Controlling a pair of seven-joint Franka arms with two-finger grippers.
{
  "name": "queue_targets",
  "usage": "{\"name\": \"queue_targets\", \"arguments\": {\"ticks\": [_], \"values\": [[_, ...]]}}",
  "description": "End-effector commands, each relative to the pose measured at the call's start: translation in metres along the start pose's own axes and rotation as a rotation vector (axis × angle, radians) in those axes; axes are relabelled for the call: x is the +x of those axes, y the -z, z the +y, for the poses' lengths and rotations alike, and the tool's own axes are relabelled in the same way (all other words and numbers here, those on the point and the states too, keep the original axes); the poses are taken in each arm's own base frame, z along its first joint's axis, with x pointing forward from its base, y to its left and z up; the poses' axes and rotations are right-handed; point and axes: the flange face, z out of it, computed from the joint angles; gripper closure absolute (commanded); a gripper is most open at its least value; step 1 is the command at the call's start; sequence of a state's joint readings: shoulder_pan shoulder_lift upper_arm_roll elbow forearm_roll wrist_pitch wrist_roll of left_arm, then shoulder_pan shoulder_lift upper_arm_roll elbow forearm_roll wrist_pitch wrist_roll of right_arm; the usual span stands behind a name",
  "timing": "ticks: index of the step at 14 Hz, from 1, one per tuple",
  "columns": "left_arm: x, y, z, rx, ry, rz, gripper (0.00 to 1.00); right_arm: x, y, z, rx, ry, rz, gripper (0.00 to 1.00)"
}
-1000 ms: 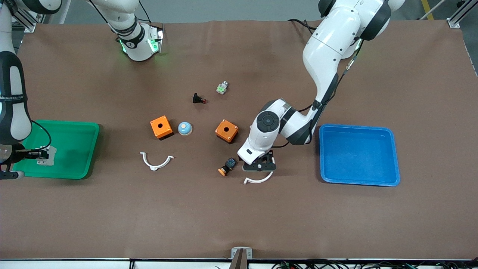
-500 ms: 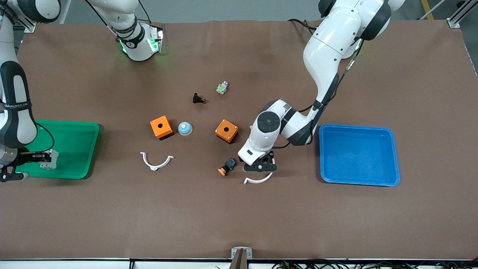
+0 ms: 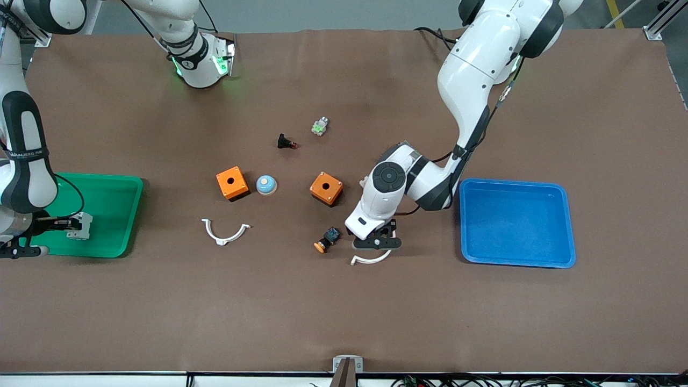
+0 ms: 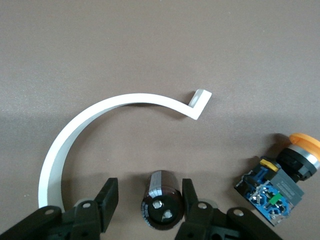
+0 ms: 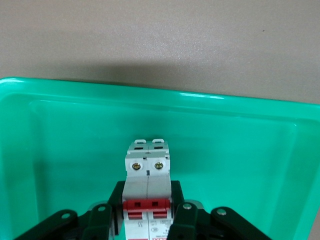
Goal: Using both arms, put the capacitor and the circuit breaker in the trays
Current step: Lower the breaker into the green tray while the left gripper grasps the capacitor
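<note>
Left gripper (image 4: 147, 212): fingers (image 4: 106, 202) spread to either side of the capacitor (image 4: 161, 206), a gap showing on one side at least, nothing clamped. Capacitor standing upright on the counter (image 3: 344, 312) inside the curve of a white clip (image 4: 90, 135), dark end face turned toward the wrist camera. From the front, capacitor hidden under the left gripper (image 3: 376, 242), only part of the white clip (image 3: 371, 259) showing below it. Just beside, toward the right arm's end, a blue-black switch with an orange cap (image 3: 326, 239), cut off at the edge of the left wrist view. Blue tray (image 3: 564, 226) near, toward the left arm's end, with bare counter between.

Right gripper (image 5: 145, 215): fingers (image 5: 105, 220) clenched on the circuit breaker (image 5: 148, 180), red levers between the fingers, lower part cut off by the frame. Held over the green tray (image 5: 240, 145), inside its rim; contact with the floor not discernible. From the front, right gripper (image 3: 67, 224) and circuit breaker (image 3: 80, 224) over the green tray (image 3: 115, 215), its edge toward the right arm's end hidden under the arm.

Mid-counter, well apart from both: two orange boxes (image 3: 232, 183), second white clip (image 3: 224, 232).
</note>
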State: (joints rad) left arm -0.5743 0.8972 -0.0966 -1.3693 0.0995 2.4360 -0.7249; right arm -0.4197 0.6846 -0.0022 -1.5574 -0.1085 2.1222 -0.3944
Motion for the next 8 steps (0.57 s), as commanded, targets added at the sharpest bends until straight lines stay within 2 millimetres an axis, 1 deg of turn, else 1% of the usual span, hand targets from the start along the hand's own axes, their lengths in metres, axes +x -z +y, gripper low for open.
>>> {"name": "queue_targets", "arguments": {"ticks": [1, 2, 3, 4, 5, 6, 7, 8], "values": [[0.004, -0.003, 0.002, 0.000, -0.026, 0.022, 0.40, -0.003, 0.005, 0.003, 0.022, -0.011, 0.020, 0.38], [0.005, -0.003, 0.003, -0.007, -0.025, 0.030, 0.40, -0.003, 0.004, 0.004, 0.023, -0.012, 0.020, 0.04], [0.004, -0.006, 0.003, -0.012, -0.023, 0.034, 0.40, -0.004, 0.007, 0.006, 0.025, -0.012, 0.017, 0.00], [0.004, -0.009, 0.003, -0.012, -0.024, 0.035, 0.42, -0.004, 0.012, 0.006, 0.025, -0.008, 0.019, 0.00], [0.002, -0.009, 0.004, -0.014, -0.028, 0.036, 0.44, -0.001, 0.025, -0.001, 0.021, 0.000, 0.027, 0.00], [0.002, -0.009, 0.005, -0.013, -0.025, 0.037, 0.47, -0.001, 0.048, -0.005, 0.012, 0.002, 0.043, 0.00], [0.001, -0.009, 0.006, -0.014, -0.027, 0.037, 0.54, 0.000, 0.077, -0.016, -0.001, 0.013, 0.064, 0.00], [-0.001, -0.010, 0.007, -0.013, -0.031, 0.036, 0.68, 0.001, 0.100, -0.030, -0.011, 0.034, 0.077, 0.00]]}}
